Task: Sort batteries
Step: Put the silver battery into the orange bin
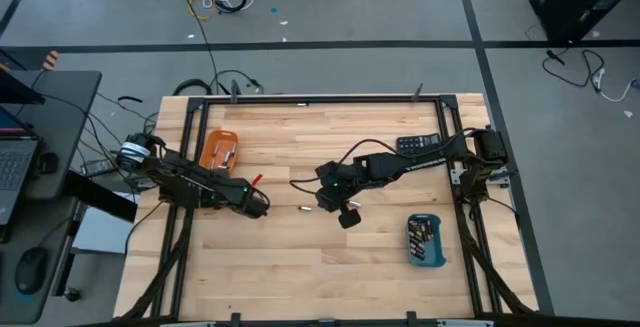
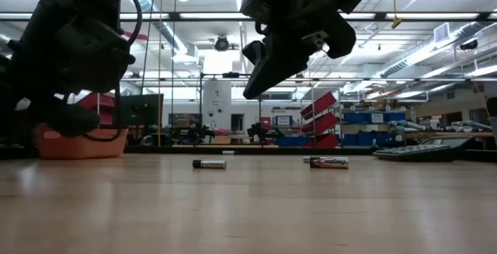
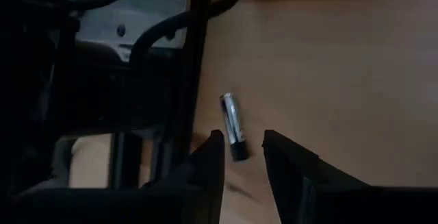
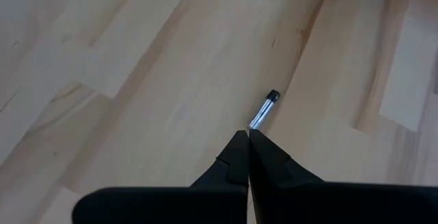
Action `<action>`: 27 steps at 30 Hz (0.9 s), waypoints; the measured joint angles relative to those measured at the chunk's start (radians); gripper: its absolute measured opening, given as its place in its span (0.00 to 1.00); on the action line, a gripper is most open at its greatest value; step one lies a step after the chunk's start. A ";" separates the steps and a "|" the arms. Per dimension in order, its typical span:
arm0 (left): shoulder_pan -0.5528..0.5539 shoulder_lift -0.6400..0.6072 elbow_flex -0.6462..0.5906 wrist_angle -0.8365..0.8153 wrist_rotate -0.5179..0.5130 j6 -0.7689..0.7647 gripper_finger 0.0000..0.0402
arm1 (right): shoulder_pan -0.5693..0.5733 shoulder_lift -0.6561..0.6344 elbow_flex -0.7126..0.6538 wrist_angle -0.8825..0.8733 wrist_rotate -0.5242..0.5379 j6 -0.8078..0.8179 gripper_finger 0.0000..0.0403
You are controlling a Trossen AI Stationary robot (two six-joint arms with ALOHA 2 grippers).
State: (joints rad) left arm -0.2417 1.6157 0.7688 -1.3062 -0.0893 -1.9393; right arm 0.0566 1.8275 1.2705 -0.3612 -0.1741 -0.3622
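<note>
Left wrist view: left gripper (image 3: 243, 159) fingers spread, small silver-and-dark cylindrical battery (image 3: 233, 125) lying loose on pale wooden table (image 3: 328, 66) just beyond fingertips.

Right wrist view: right gripper (image 4: 248, 136) fingers pressed together, empty, tips above second loose silvery battery (image 4: 263, 111).

High view only: orange plastic tray (image 1: 218, 152) behind left arm, blue tray (image 1: 426, 240) holding sorted batteries near right side.

Low view only: two cells flat on tabletop, well apart.

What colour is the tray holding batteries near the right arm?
Blue tray, shown best in the high view.
</note>
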 joint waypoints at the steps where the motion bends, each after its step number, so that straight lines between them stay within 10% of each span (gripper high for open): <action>1: 0.000 0.000 -0.001 0.007 -0.007 -0.003 0.26 | 0.000 0.000 0.000 0.000 0.000 0.000 0.00; 27: -0.002 0.000 -0.053 0.069 0.040 -0.115 0.26 | 0.000 0.000 0.000 -0.036 -0.030 -0.037 0.00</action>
State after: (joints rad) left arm -0.2440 1.6157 0.7155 -1.2375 -0.0489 -2.0542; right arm 0.0566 1.8275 1.2705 -0.3969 -0.2039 -0.3997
